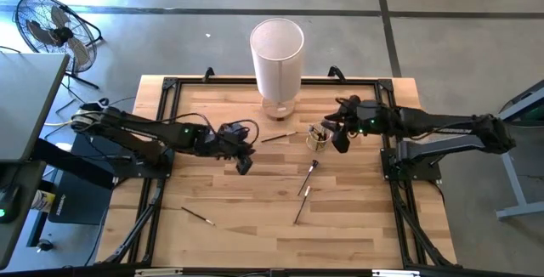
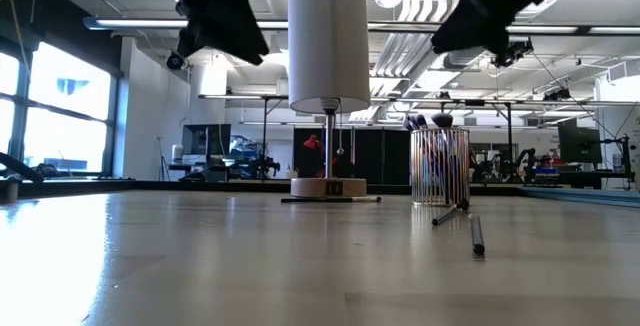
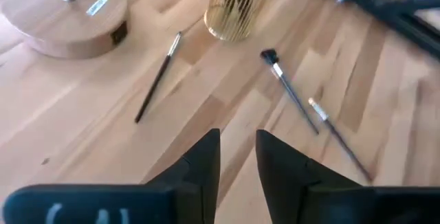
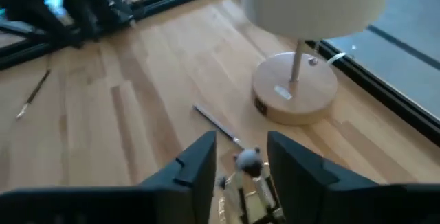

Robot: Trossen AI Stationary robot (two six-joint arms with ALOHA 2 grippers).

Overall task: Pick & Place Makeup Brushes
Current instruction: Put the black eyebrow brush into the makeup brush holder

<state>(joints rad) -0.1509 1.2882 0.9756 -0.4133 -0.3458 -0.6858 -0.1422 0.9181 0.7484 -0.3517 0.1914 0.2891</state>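
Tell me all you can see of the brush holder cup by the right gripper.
The cup is a small upright holder of thin gold-coloured wires, see-through, standing on the wooden table beside the lamp's round wooden base. Several makeup brushes stand in it, tufts up. Loose brushes lie near its foot, not touching it. The right gripper hangs open just above it, not touching.

High view: overhead, slanting down. Low view: level with the surface [image 1: 255,226]. Wrist views: close, angled down. All shared the lamp [image 1: 277,56].
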